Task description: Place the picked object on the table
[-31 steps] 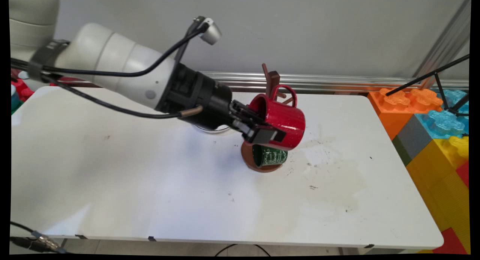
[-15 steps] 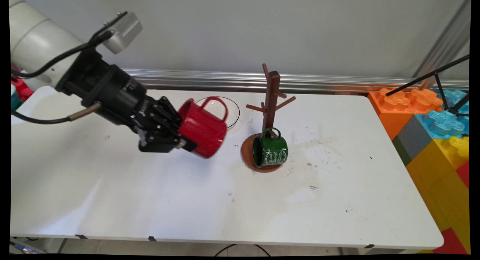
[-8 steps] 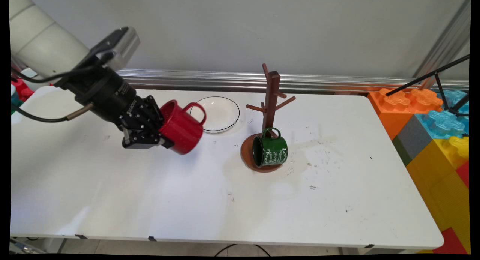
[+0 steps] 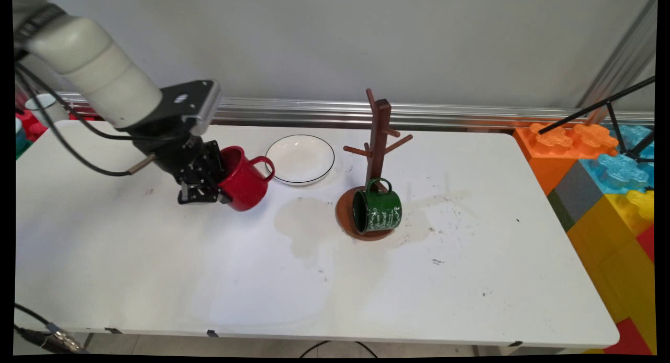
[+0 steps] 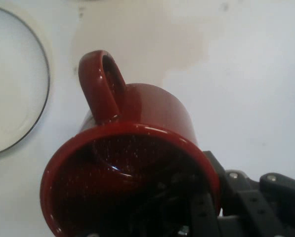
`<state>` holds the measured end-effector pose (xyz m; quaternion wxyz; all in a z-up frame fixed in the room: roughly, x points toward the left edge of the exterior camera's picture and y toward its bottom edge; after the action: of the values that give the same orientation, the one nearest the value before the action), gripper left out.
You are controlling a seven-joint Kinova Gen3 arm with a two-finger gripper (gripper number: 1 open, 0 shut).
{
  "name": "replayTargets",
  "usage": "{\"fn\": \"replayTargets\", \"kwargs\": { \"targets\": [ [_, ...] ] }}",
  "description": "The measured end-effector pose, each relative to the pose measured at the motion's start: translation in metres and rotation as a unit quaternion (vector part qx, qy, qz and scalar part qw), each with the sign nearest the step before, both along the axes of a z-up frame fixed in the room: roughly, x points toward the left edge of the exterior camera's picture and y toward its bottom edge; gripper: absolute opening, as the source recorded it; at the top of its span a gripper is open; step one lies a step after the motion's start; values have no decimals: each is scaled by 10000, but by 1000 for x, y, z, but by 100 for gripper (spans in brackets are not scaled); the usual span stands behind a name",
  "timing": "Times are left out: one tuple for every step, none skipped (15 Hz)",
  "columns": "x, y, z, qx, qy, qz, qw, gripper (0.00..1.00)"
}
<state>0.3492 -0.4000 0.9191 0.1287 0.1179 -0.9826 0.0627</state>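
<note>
My gripper (image 4: 209,187) is shut on the rim of a red mug (image 4: 243,178), one finger inside it and one outside. The mug hangs tilted just above the table's left-middle, its handle pointing right toward a white plate (image 4: 299,159). In the hand view the red mug (image 5: 137,163) fills the centre with its handle up, the gripper (image 5: 206,207) clamped on its rim at lower right and the plate's (image 5: 14,84) edge at left. A green mug (image 4: 377,212) hangs by its handle from a low peg of a brown wooden mug tree (image 4: 378,138).
Big coloured toy blocks (image 4: 602,179) stand at the table's right edge, with a black tripod leg (image 4: 602,105) over them. A metal rail (image 4: 445,114) runs along the wall behind the table. Black cables (image 4: 63,143) hang from the arm at left.
The arm has carried the red mug from the mug tree leftward and lower, past the plate. The mug now sits lower and more upright, close to the table; the green mug has stayed put.
</note>
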Motion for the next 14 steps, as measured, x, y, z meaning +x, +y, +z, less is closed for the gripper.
{"fn": "replayTargets", "kwargs": {
  "targets": [
    [-2, -5, -7, 11, -107, 12, 9999, 0],
    [-4, -11, -15, 18, -213, 28, 9998, 0],
    [-7, -16, -24, 33, -304, 48, 9995, 0],
    [-10, -21, -32, 56, -372, 75, 9993, 0],
    [-13, -26, -39, 70, -418, 98, 9991, 0],
    [-16, -30, -47, 86, -463, 126, 9988, 0],
    [-19, -34, -54, 97, -493, 157, 9986, 0],
    [-23, -39, -61, 103, -521, 186, 9984, 0],
    [-26, -44, -69, 114, -548, 214, 9982, 0],
    [-29, -47, -75, 122, -572, 241, 9980, 0],
    [-31, -51, -81, 137, -597, 271, 9978, 0],
    [-34, -55, -87, 151, -621, 296, 9975, 0],
    [-36, -57, -91, 164, -642, 318, 9973, 0],
    [-38, -60, -96, 180, -662, 343, 9971, 0]
  ]
}}
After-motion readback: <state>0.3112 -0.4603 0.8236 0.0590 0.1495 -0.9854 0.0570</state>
